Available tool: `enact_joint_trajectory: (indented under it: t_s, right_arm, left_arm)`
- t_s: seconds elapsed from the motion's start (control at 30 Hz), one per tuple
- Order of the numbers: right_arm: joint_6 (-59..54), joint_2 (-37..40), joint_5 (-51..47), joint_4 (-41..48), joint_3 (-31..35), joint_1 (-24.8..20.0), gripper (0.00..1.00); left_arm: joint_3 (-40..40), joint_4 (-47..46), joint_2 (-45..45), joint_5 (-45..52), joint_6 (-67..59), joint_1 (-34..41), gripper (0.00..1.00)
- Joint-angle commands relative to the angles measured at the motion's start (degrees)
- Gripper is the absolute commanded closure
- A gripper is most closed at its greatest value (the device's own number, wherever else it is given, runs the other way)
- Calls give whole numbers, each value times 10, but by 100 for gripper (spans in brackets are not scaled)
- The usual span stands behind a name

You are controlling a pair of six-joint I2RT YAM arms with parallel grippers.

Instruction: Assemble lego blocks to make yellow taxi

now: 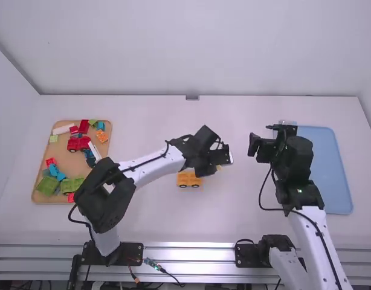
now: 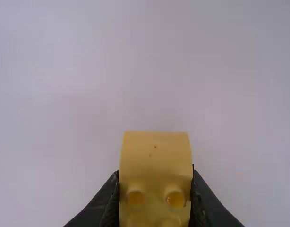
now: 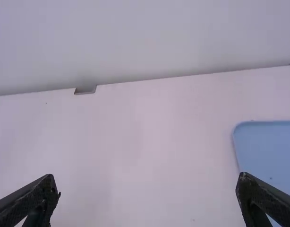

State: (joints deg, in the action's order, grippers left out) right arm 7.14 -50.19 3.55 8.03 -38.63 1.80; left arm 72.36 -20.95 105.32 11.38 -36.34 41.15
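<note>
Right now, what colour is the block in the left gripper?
Yellow; the block shows best in the left wrist view.

High view, as I see it remotely: bright, even light on white table [image 1: 137, 223]; glare along metal rail [image 1: 191, 249] at near edge. L wrist view: dimmer, tabletop blurred w/ faint soft shadow, yellow block [image 2: 155, 153] slightly hazy. R wrist view: bright, wall [image 3: 135, 38] darkening twd table's far edge.
</note>
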Motion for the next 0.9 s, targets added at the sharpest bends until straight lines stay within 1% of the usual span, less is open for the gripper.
enact_joint_trajectory:
  t_s: [0.0,0.03,0.07,0.17,0.23,0.3,0.37,0.57,0.63,0.73,0.77,0.87]
  right_arm:
    - [21,43,-53,21,-22,-1,1]
    - [21,68,-68,46,-22,-1,1]
    - [21,73,-70,50,-22,-1,1]
    - [21,119,-81,81,-22,-1,1]
    - [21,134,-81,90,-22,0,1]
    - [21,149,-81,99,-22,1,1]
    - [21,154,-81,102,-22,1,1]
    - [21,140,-79,100,-22,1,1]
    - [21,125,-79,92,-22,0,1]
    - [18,100,-79,82,-22,-1,1]
    - [18,93,-79,78,-22,-1,1]
    - [16,74,-79,70,-22,0,1]
  left_arm:
    - [1,4,22,-20,-10,19,99]
    - [1,5,30,-18,-22,33,99]
    - [1,6,32,-17,-23,35,99]
    - [2,28,50,-18,-21,50,99]
    - [7,30,58,-16,-20,50,99]
    - [30,14,77,3,-21,47,99]
    - [50,2,96,8,-21,47,99]
    - [144,-92,176,-4,-21,55,99]
    - [164,-109,194,-3,-21,55,99]
    - [166,-117,200,0,-21,53,98]
    - [163,-113,200,0,-23,54,98]
    - [156,-112,200,-1,-47,55,80]
